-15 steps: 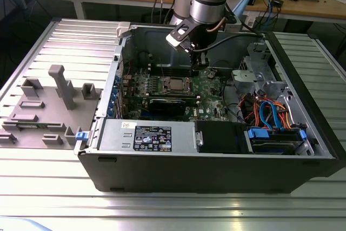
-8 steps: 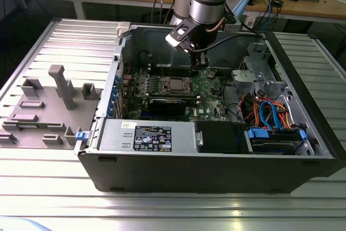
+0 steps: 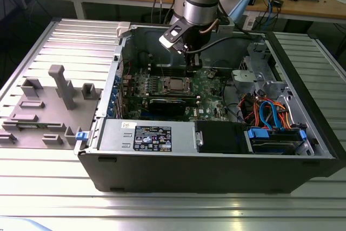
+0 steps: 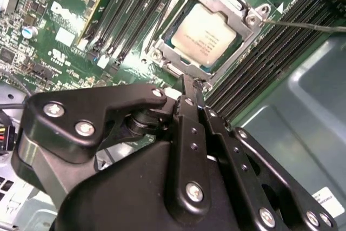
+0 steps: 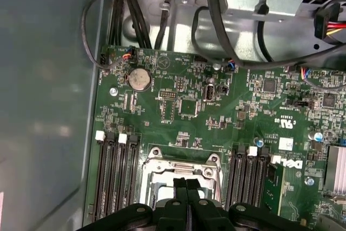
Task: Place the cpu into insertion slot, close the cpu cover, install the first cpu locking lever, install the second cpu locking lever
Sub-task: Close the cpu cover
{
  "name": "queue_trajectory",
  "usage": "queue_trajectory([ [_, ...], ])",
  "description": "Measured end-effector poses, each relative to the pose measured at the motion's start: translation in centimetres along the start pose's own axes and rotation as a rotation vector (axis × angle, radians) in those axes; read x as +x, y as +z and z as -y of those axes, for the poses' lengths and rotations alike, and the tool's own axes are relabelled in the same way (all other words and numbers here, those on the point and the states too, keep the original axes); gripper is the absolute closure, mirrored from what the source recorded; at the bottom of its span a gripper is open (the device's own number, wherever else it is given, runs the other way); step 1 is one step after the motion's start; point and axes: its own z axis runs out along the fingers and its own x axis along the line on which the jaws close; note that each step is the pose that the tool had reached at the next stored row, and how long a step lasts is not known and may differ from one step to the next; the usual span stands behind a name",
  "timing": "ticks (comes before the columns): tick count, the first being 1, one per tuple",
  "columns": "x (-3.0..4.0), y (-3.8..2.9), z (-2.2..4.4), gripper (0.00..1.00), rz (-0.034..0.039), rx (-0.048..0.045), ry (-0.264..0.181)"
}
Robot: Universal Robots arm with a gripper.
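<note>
Presently, the gripper (image 4: 190, 82), fingers pressed together, hung just beside the cover (image 4: 240, 39), which apparently lay closed over the seated cpu (image 4: 204, 31).

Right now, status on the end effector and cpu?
End effector shut, empty, tips at cpu cover edge. Cpu seated under it. One lever rod sticks out over memory slots.
</note>
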Motion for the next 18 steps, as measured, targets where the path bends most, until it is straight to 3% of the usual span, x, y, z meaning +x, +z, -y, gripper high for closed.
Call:
queue_trajectory([
  [14, -0.01, 0.16, 0.27, 0.89, -0.0003, 0.0, 0.0],
  [18, 0.07, 0.29, 0.94, 0.89, -0.0002, 0.0, 0.0],
])
